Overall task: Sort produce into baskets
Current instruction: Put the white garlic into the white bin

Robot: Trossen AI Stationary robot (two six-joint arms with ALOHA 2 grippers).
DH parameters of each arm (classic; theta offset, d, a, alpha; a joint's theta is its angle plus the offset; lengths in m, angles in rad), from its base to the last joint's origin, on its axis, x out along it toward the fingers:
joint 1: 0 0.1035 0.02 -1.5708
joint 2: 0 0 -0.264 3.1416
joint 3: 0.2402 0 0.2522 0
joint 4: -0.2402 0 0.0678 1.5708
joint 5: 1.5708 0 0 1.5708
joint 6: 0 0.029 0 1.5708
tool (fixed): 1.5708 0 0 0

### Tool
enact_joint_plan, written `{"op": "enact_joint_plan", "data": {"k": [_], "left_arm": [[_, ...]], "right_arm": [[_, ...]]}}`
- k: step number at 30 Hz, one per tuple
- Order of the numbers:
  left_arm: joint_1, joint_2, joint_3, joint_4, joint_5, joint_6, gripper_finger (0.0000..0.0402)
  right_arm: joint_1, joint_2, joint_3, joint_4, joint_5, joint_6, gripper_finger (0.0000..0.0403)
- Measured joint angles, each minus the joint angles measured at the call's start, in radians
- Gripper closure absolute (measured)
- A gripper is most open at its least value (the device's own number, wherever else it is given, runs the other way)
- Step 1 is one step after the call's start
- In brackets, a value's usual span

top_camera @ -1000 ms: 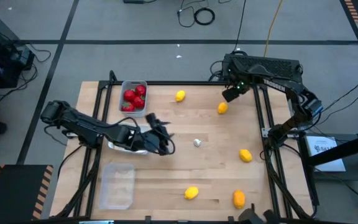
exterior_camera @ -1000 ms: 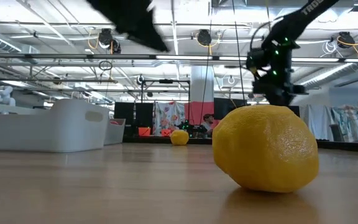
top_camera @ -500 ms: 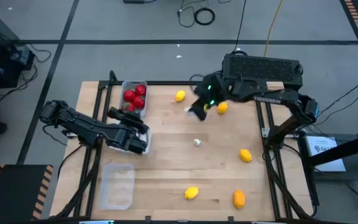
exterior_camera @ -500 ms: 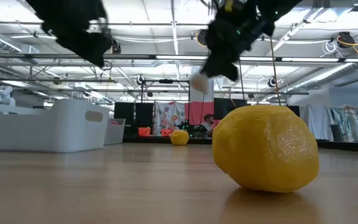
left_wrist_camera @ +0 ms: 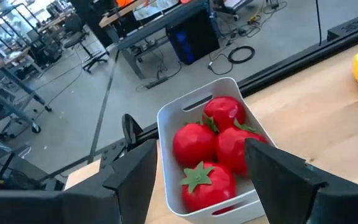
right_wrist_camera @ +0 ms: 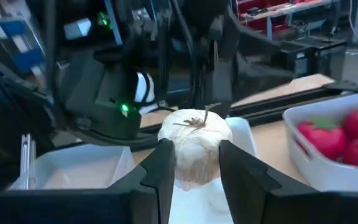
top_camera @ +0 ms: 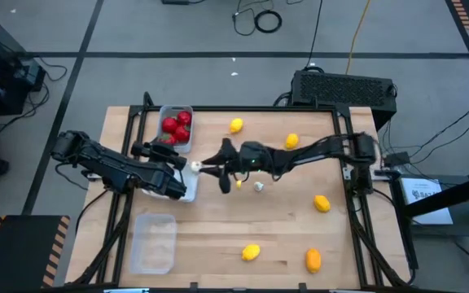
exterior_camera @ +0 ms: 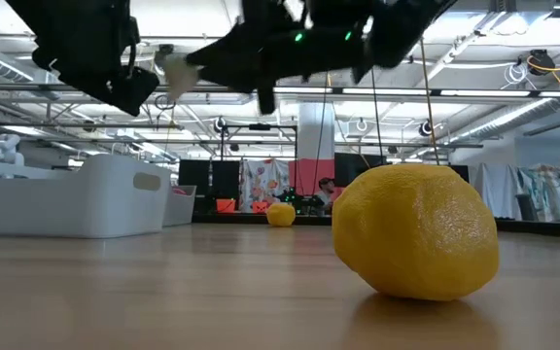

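Where it hung over the far edge, right hand (top_camera: 195, 166) now grips garlic bulb (right_wrist_camera: 194, 144) above white basket (right_wrist_camera: 73, 174), left hand (left_wrist_camera: 194, 165) wide.

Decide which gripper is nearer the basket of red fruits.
Left. The left gripper hovers right beside the basket of red fruits; the right gripper, holding a garlic bulb, is farther off.

Legible text, labels, brands, numbers: none that I can read from my station in any current view.
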Motion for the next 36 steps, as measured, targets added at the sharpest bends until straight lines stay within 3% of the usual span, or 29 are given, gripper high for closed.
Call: {"op": "enact_joint_plan", "data": {"k": [5, 12, 17, 27, 36], "left_arm": [[0.013, -0.002, 0.000, -0.003, 0.001, 0.000, 0.0155], [0.024, -0.001, 0.000, -0.005, 0.005, 0.001, 0.0155], [0.024, -0.002, 0.000, -0.006, 0.005, 0.006, 0.0155], [0.024, -0.001, 0.000, -0.006, 0.004, 0.025, 0.0155], [0.024, -0.001, 0.000, -0.006, 0.003, 0.026, 0.0155]], "right_arm": [[0.003, 0.134, 0.076, 0.078, 0.000, 0.067, 0.0293], [0.003, 0.263, 0.206, 0.030, -0.002, 0.085, 0.0293], [0.003, 0.271, 0.241, -0.081, 0.004, 0.048, 0.0284], [-0.015, 0.271, 0.241, -0.133, 0.001, 0.054, 0.0219], [-0.014, 0.260, 0.241, -0.163, -0.008, 0.054, 0.0183]]}}
